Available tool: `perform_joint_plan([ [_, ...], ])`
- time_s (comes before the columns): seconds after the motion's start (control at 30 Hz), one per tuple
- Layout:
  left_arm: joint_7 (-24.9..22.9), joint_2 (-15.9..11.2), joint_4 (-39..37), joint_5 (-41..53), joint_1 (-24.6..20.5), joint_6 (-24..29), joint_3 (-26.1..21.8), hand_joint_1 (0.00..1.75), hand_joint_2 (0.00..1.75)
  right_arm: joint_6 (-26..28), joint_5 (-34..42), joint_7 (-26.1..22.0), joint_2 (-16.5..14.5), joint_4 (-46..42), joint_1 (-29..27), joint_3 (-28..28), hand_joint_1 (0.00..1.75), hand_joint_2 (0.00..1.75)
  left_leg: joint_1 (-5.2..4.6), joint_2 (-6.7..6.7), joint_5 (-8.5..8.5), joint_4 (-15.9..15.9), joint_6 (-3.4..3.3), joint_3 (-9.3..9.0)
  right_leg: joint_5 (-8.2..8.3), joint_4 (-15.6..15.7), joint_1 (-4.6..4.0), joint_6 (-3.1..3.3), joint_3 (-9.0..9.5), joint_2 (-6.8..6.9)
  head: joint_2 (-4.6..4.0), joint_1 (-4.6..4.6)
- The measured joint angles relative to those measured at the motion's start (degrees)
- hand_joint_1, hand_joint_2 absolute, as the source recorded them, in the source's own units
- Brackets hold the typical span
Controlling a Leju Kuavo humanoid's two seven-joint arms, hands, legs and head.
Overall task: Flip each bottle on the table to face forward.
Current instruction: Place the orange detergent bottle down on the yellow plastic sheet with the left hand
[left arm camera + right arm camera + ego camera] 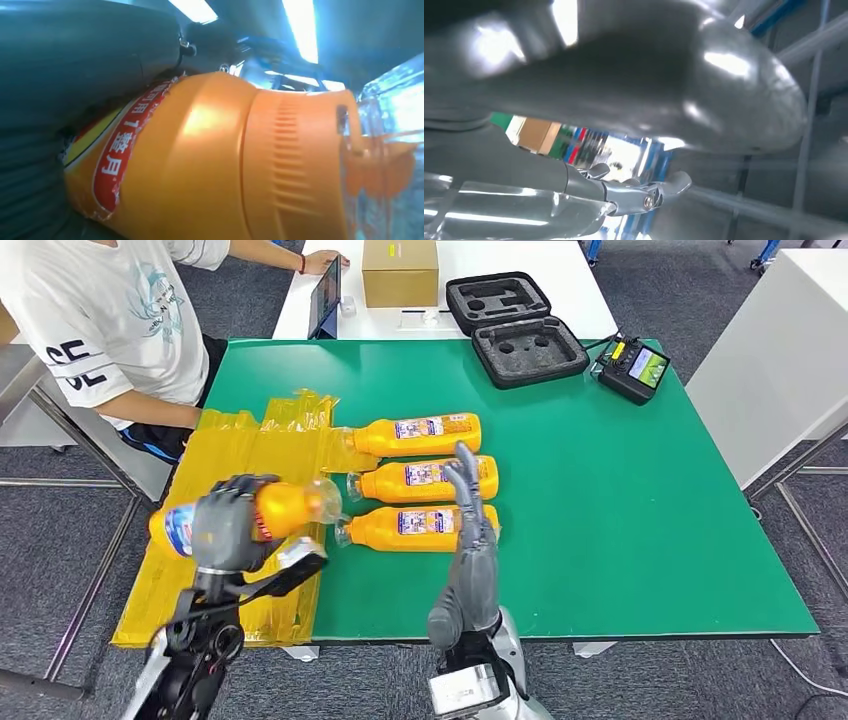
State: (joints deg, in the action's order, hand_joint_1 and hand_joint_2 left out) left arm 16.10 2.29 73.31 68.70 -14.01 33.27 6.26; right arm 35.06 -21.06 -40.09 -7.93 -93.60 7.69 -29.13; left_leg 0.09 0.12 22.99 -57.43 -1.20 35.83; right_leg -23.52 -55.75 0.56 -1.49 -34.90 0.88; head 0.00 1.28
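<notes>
1. Green covers the surface [620, 490], which stands on grey carpet; a second white table behind it carries a cardboard box [400, 272], a tablet [325, 295] and part of an open black foam case [515, 328].
2. On the green surface's far edge sits a handheld controller [633, 369] with a lit screen.
3. A person in a white T-shirt [100, 320] sits at the far left corner, one hand by the tablet.
4. Yellow plastic sheeting [230, 510] lies over the left side of the surface.
5. Three orange bottles lie side by side near the middle, caps toward the sheeting: the far bottle [415, 434], the middle bottle [425, 480] and the near bottle [410, 527]. Each shows a printed label facing up; its writing is too small to read in the head view.
6. The left robot hand [228, 525] grips a fourth, held bottle [290, 508] around its body, raised above the sheeting and lying roughly level, clear cap toward the other bottles.
7. The left wrist view brings out what the head view cannot: the held bottle's ribbed orange shoulder and a red label strip with white Chinese characters, "月" among them.
8. The right robot hand [468, 502] is empty, fingers straight and pointing away, over the cap-opposite ends of the near and middle bottles; it is well above them, not touching.
9. The right wrist view gives a blurred close look at the silver fingers [644, 197].
</notes>
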Motion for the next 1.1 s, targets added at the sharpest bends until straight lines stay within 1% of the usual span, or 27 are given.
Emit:
perform_joint_plan([
  [0.03,-2.3,-1.1,-2.5,5.3,-1.8,-1.5,0.5,1.75,1.75,-1.3,-0.5,0.0,-0.1,0.3,0.3,0.0,0.0,0.0,0.01,0.03,-0.02,0.0,0.03,-0.01,0.05,0.0,-0.01,0.02,-0.01,-0.03,0.0,0.01],
  [0.1,-4.5,-2.9,-7.2,10.6,-4.9,-3.1,1.4,1.75,1.75,-3.0,-1.2,0.0,-0.4,0.9,0.8,0.0,0.0,0.0,0.02,0.06,-0.08,0.0,0.04,-0.01,0.09,0.0,-0.02,0.03,-0.02,-0.07,0.0,0.01],
  [0.17,-5.1,-4.1,-10.7,11.8,-7.2,-3.6,2.0,1.75,1.75,-3.6,-1.6,0.0,-0.7,1.5,1.2,0.0,0.0,0.0,0.02,0.05,-0.12,0.0,0.03,-0.01,0.1,0.0,-0.02,0.01,-0.02,-0.07,0.0,0.01],
  [0.27,-5.4,-5.2,-14.1,12.6,-9.1,-4.1,2.7,1.75,1.75,-4.0,-1.7,0.0,-1.0,2.1,1.6,0.0,0.0,0.0,0.02,0.04,-0.12,0.0,0.02,0.02,0.09,0.0,0.0,0.0,-0.02,-0.06,0.0,0.01],
  [0.33,-5.8,-5.8,-16.1,14.2,-10.3,-6.1,3.3,1.75,1.75,-4.8,-1.9,0.0,-1.1,2.5,1.8,0.0,0.0,0.0,0.02,0.02,-0.12,0.0,0.01,0.04,0.09,0.0,0.01,0.0,-0.03,-0.06,0.0,-0.01],
  [0.43,-5.6,-6.6,-20.5,17.0,-13.0,-11.0,5.0,1.75,1.75,-6.6,-2.4,0.0,-1.8,3.3,2.3,0.0,0.0,0.0,0.01,0.01,-0.11,0.0,0.0,0.08,0.09,0.0,0.01,-0.01,-0.05,-0.05,0.0,-0.01],
  [0.5,-3.2,-7.0,-24.0,17.4,-15.0,-13.9,6.2,1.75,1.75,-7.7,-2.5,0.0,-2.2,3.8,2.6,0.0,0.0,0.0,0.01,0.01,-0.11,0.0,0.0,0.07,0.09,0.0,0.01,-0.01,-0.05,-0.05,0.0,-0.01],
  [0.57,0.6,-7.3,-27.8,16.6,-17.0,-16.5,7.3,1.75,1.75,-8.6,-2.5,0.0,-2.5,4.3,2.9,0.0,0.0,0.0,0.01,0.01,-0.12,0.0,0.0,0.07,0.1,0.0,0.01,-0.02,-0.05,-0.05,0.0,-0.01],
  [0.67,4.5,-7.6,-32.7,14.3,-19.4,-19.1,8.5,1.74,1.75,-9.3,-2.6,0.0,-2.8,5.0,3.2,0.0,0.0,0.0,0.01,0.01,-0.13,0.0,0.0,0.07,0.11,0.0,0.0,-0.02,-0.04,-0.04,0.0,0.0],
  [0.8,10.6,-7.6,-37.1,7.3,-22.7,-23.9,8.7,1.74,1.75,-9.6,-3.0,0.0,-3.2,5.7,3.3,0.2,0.0,0.0,0.01,-0.02,-0.14,0.0,0.01,0.05,0.1,0.0,0.0,-0.02,-0.01,0.0,0.0,0.01],
  [0.9,14.7,-7.6,-38.8,1.9,-23.8,-27.3,8.3,1.75,1.75,-9.8,-3.5,0.0,-3.4,6.2,3.3,0.7,0.0,0.0,0.01,-0.01,-0.14,0.0,0.01,0.04,0.1,0.0,0.0,-0.02,-0.01,0.0,0.0,0.01],
  [1.0,17.0,-7.6,-39.6,-1.7,-24.1,-29.5,7.9,1.75,1.75,-9.9,-3.6,0.0,-3.6,6.6,3.3,1.2,0.0,0.0,0.02,-0.01,-0.14,0.0,0.01,0.04,0.1,0.0,0.0,-0.02,-0.01,0.0,0.0,0.0],
  [1.1,17.5,-7.5,-40.0,-2.3,-24.3,-29.9,7.8,1.74,1.75,-9.9,-3.6,0.0,-3.7,7.0,3.3,1.4,0.0,0.0,0.01,-0.01,-0.14,0.0,0.01,0.04,0.1,0.0,0.01,-0.02,0.0,-0.01,0.0,0.0],
])
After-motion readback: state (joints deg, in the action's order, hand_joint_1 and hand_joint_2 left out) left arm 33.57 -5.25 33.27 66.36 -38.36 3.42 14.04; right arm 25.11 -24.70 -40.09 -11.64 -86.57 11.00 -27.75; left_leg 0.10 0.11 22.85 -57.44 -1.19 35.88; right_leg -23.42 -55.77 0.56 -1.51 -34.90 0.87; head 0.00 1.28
